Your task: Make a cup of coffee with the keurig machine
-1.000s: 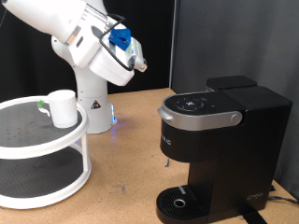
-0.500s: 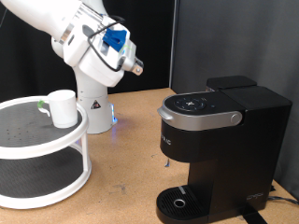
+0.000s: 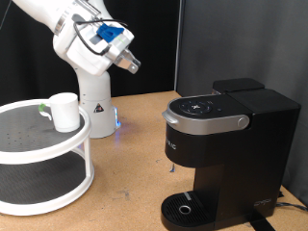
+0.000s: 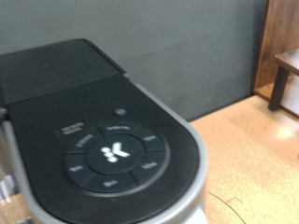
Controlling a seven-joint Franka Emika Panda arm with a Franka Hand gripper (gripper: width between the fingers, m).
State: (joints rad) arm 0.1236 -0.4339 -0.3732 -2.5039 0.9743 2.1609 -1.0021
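The black keurig machine (image 3: 229,144) stands at the exterior view's right, lid down, with a silver-grey lid handle (image 3: 204,121) and a bare round drip tray (image 3: 185,208). The white cup (image 3: 64,111) stands upright on the top tier of a white round stand (image 3: 29,144) at the left. My gripper (image 3: 128,64) hangs high in the air at the upper left, well above and between cup and machine, with nothing seen in it. The wrist view shows the machine's lid and button ring (image 4: 112,154) from above; no fingers show there.
The white robot base (image 3: 94,106) with a blue light stands behind the stand. The wooden tabletop (image 3: 130,178) lies between stand and machine. A black curtain hangs behind. Dark wooden furniture (image 4: 285,65) shows in the wrist view.
The arm's hand has moved up and towards the exterior view's left, away from the machine. The cup and the machine have not moved.
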